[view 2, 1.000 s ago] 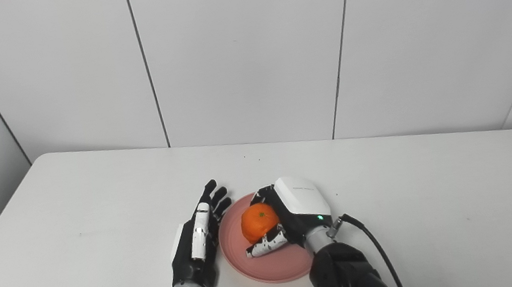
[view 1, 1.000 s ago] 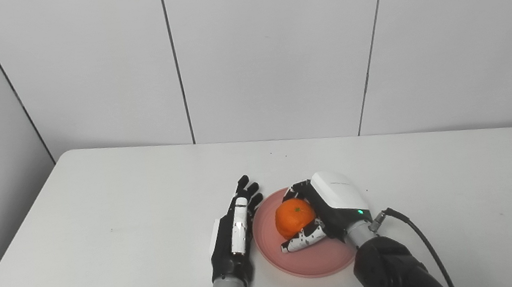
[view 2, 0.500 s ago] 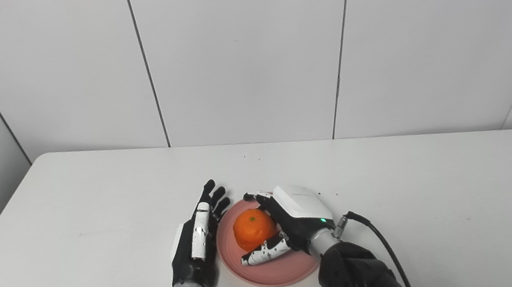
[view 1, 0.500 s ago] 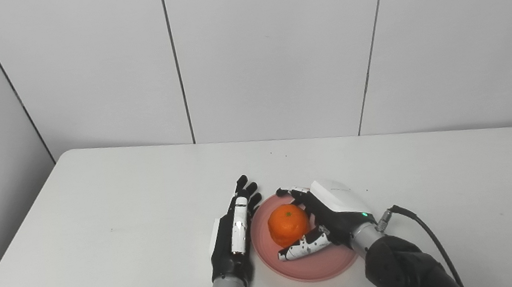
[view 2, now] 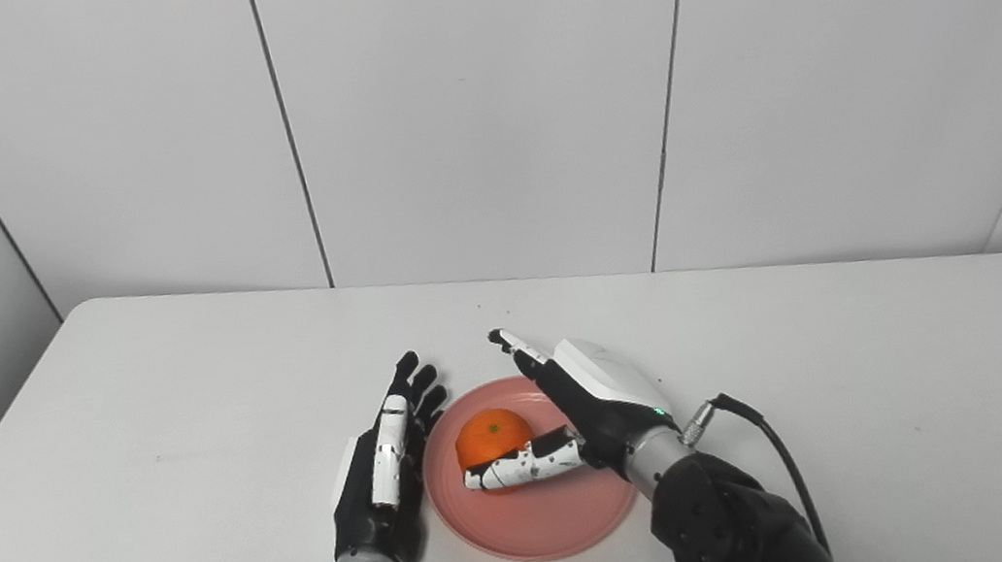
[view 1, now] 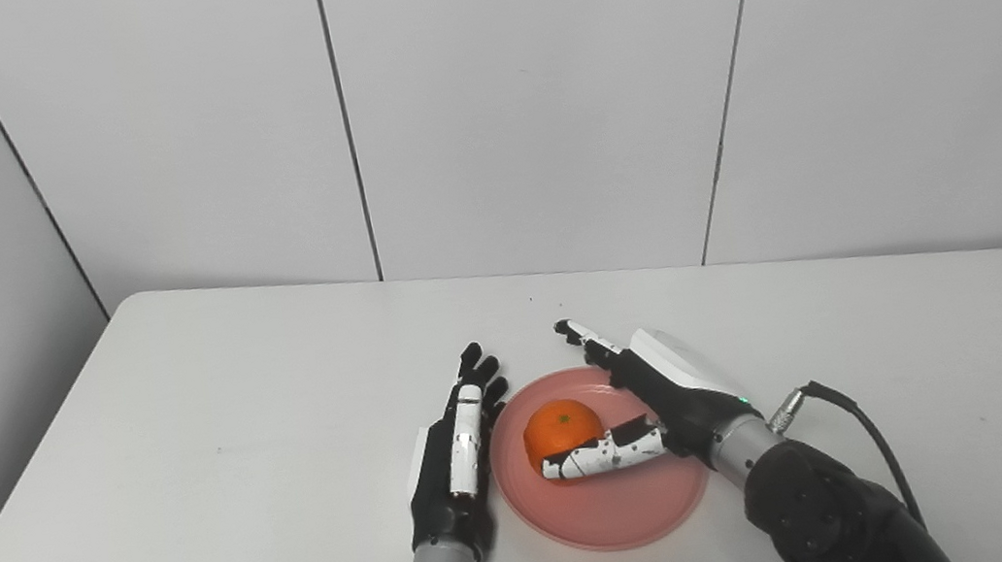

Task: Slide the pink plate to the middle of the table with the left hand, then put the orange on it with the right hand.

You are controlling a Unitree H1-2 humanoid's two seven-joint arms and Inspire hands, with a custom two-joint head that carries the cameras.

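Sitting on the pink plate [view 1: 603, 502], left of its centre, was the orange [view 1: 559, 428]: round, dimpled skin, small green stem scar facing up, so no long axis to speak of. Plate was a smooth, shallow, round matte disc with a low rim, lying flat near the front middle of the white table [view 1: 190, 442]. Table top was plain and matte, rounded at its far left corner, with a few tiny dark specks. Behind it, grey wall panels [view 1: 534, 100] with thin dark seams.

Right hand [view 1: 664, 390] was spread, holding nothing: white glossy back shell, black fingers [view 1: 583, 340] reaching out past the plate's far rim, speckled white thumb [view 1: 599, 453] lying across the near side of the orange and covering its lower edge. Whether the thumb touched the fruit could not be told. A black cable [view 1: 848, 413] looped from the wrist.

Left hand [view 1: 455, 454] lay flat on edge just beside the plate's left rim, fingers straight and slightly spread, empty, black with a white strip.
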